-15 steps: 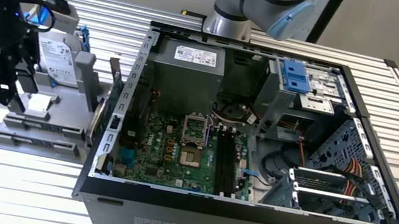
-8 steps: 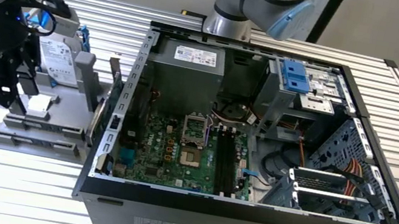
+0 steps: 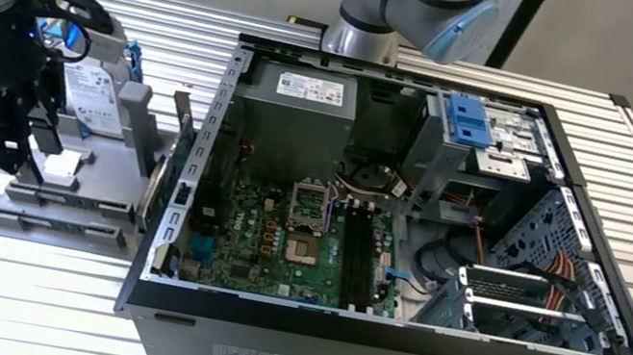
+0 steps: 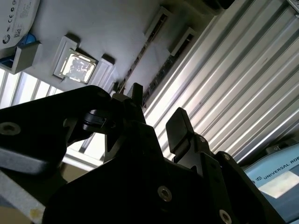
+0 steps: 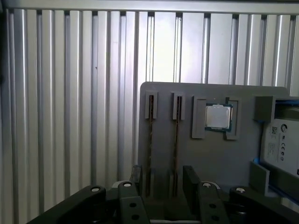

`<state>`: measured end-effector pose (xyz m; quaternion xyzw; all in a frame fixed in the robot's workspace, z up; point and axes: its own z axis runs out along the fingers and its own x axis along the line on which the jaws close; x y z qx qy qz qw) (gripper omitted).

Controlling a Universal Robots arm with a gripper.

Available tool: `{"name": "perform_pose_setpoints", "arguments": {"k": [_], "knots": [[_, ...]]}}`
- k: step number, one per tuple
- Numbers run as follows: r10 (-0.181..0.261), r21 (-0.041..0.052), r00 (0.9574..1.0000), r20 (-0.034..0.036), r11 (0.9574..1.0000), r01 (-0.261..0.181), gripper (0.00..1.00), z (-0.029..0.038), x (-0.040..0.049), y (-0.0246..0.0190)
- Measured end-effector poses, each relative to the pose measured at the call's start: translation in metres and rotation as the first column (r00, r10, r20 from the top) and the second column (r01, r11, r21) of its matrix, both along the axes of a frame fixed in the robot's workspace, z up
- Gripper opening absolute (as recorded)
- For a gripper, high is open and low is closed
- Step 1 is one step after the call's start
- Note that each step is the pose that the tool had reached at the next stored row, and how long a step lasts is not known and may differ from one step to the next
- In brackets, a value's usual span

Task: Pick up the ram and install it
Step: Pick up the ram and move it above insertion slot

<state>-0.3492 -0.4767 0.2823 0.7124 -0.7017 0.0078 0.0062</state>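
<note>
Hand [image 5: 163,171] w/ fingers [image 5: 190,179] apart above thin, dark, edge-on ram [image 5: 176,135].

Grey holder [image 5: 210,158]: ram [image 5: 176,140] and twin stick [image 5: 150,144] edge-up in neighbouring slots, processor [image 5: 218,116] just beside. Gripper [image 5: 162,184] fingers spread.

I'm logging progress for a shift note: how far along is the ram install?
Done: nothing yet. Both ram sticks stand on edge in slots of the grey holder. In hand: the tool is open and empty, hovering over those sticks. Left: gripping one stick and seating it inside the open computer case.
</note>
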Motion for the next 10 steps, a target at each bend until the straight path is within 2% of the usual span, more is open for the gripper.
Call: {"name": "perform_pose_setpoints", "arguments": {"k": [10], "knots": [[0.0,0.0,1.0,0.0001,1.0,0.0,1.0,-0.0023,0.0,0.0]]}}
